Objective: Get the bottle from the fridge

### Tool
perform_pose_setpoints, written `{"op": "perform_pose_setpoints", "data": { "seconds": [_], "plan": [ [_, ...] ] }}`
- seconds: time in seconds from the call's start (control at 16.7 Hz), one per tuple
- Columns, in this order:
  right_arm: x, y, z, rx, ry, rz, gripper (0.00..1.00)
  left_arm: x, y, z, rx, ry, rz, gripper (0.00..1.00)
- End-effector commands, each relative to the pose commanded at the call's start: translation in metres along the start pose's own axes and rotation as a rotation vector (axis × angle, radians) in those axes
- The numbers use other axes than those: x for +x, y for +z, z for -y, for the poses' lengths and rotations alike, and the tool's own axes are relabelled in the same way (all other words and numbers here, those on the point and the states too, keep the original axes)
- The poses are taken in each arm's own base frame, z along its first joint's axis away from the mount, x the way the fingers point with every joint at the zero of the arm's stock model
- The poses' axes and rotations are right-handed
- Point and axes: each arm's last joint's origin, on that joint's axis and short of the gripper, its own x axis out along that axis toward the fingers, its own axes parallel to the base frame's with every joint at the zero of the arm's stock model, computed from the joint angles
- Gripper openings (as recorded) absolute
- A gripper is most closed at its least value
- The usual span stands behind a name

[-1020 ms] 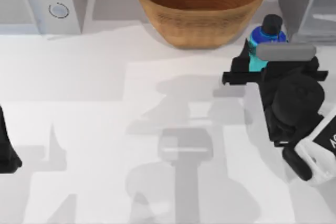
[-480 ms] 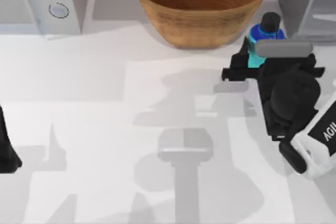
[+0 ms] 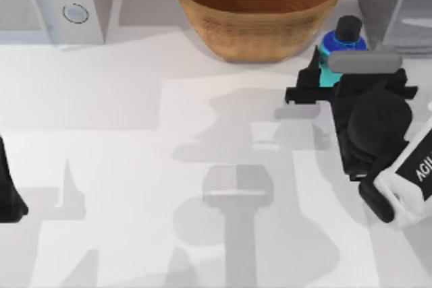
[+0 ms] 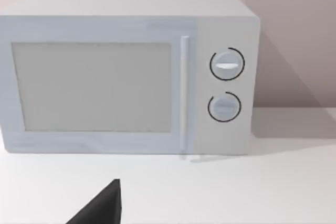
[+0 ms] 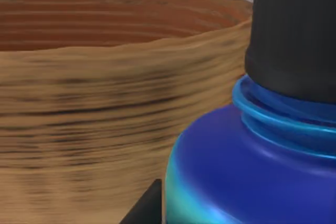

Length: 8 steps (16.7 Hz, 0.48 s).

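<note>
Still open around the bottle (image 3: pixel 335 59) at upper right of the top view, just beside the wicker bowl (image 3: pixel 256 6) and before the fridge (image 3: pixel 391 1): right pincer (image 3: pixel 322 75); best drawn straight back, upright, clear of the bowl; left pincer (image 3: pixel 10 197) parked, state untellable.

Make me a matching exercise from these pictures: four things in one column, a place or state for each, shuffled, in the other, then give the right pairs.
Things
1. bottle
2. wicker bowl
3. microwave
4. left gripper

Places or states
A. far left corner of the table, door shut
B. parked at the table's left edge
C. far middle of the table, nothing in it
D. at the right gripper, just right of the bowl, in front of the fridge

Pairs: 1-D, 2-C, 3-A, 4-B
</note>
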Motion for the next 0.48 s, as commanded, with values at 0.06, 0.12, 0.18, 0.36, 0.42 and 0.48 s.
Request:
{"op": "perform_pose_setpoints", "data": {
  "seconds": [0.06, 0.12, 0.18, 0.36, 0.42, 0.48],
  "plan": [
    [0.0, 0.0, 0.0, 0.0, 0.0, 0.0, 0.83, 0.0, 0.0, 0.0, 0.0, 0.0, 0.0, 1.0],
    [0.0, 0.0, 0.0, 0.0, 0.0, 0.0, 0.9, 0.0, 0.0, 0.0, 0.0, 0.0, 0.0, 1.0],
    [0.0, 0.0, 0.0, 0.0, 0.0, 0.0, 0.98, 0.0, 0.0, 0.0, 0.0, 0.0, 0.0, 1.0],
    [0.0, 0.0, 0.0, 0.0, 0.0, 0.0, 1.0, 0.0, 0.0, 0.0, 0.0, 0.0, 0.0, 1.0],
    [0.0, 0.0, 0.0, 0.0, 0.0, 0.0, 1.0, 0.0, 0.0, 0.0, 0.0, 0.0, 0.0, 1.0],
    [0.0, 0.0, 0.0, 0.0, 0.0, 0.0, 1.0, 0.0, 0.0, 0.0, 0.0, 0.0, 0.0, 1.0]
  ]
}}
